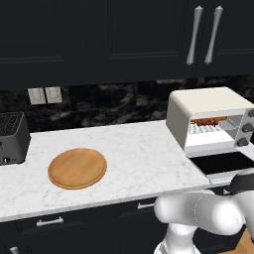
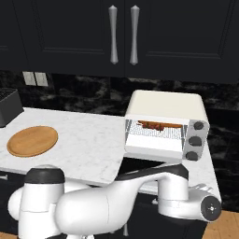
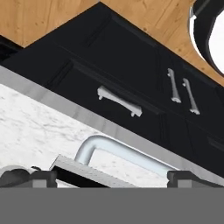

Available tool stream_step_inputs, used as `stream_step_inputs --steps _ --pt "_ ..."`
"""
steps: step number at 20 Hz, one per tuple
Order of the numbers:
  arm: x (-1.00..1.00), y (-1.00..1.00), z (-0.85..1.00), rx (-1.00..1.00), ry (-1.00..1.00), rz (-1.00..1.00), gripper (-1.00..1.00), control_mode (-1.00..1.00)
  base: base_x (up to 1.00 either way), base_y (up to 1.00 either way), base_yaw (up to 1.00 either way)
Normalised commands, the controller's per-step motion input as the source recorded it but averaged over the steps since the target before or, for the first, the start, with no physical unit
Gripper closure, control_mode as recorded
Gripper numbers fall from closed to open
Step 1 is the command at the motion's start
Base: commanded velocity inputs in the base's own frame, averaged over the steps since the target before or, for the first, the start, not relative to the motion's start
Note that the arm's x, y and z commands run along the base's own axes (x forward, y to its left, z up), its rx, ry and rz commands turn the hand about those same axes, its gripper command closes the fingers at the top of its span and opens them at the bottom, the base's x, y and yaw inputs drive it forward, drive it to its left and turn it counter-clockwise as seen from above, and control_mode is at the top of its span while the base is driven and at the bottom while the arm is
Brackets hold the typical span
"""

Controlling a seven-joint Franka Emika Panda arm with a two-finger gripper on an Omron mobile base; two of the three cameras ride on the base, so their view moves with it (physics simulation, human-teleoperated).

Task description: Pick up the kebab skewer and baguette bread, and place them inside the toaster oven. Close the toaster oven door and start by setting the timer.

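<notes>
The cream-white toaster oven [image 1: 206, 106] [image 2: 165, 109] stands at the right end of the marble counter. Its door [image 1: 221, 162] [image 2: 135, 164] is folded down flat. On the wire rack inside lie the red-brown kebab skewer [image 2: 148, 123] [image 1: 208, 120] and, beside it, the orange-brown baguette bread [image 2: 170, 125]. In the hand view my gripper [image 3: 109, 178] is open, its fingertips [image 3: 26, 178] spread wide on either side of the door's silver bar handle [image 3: 118, 151], close under it. Nothing is held. My arm's white links cover part of the door in the right base view.
A round wooden board [image 1: 77, 167] [image 2: 32, 141] lies bare on the counter's left half. A small dark slot toaster [image 1: 11, 136] stands at the far left. Dark drawers with silver pulls [image 3: 119, 101] run below the counter edge, and dark upper cabinets hang above.
</notes>
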Motion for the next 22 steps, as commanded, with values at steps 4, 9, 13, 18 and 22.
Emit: stream_step_inputs --steps 4,9,13,18,22 --pt "0.02 -0.31 -0.05 0.07 0.02 0.03 -1.0 -1.0 0.0 0.0 0.0" --pt "0.13 -0.16 -0.15 0.09 0.1 0.06 -1.0 -1.0 0.0 0.0 0.0" --pt "0.15 0.0 -0.19 0.09 0.07 0.09 -1.0 -1.0 0.0 0.0 0.0" --pt "0.05 0.0 -0.32 0.07 0.0 0.13 -1.0 -1.0 0.0 0.0 0.0" --pt "0.0 0.0 -0.23 0.07 0.0 0.14 -1.0 -1.0 0.0 0.0 0.0"
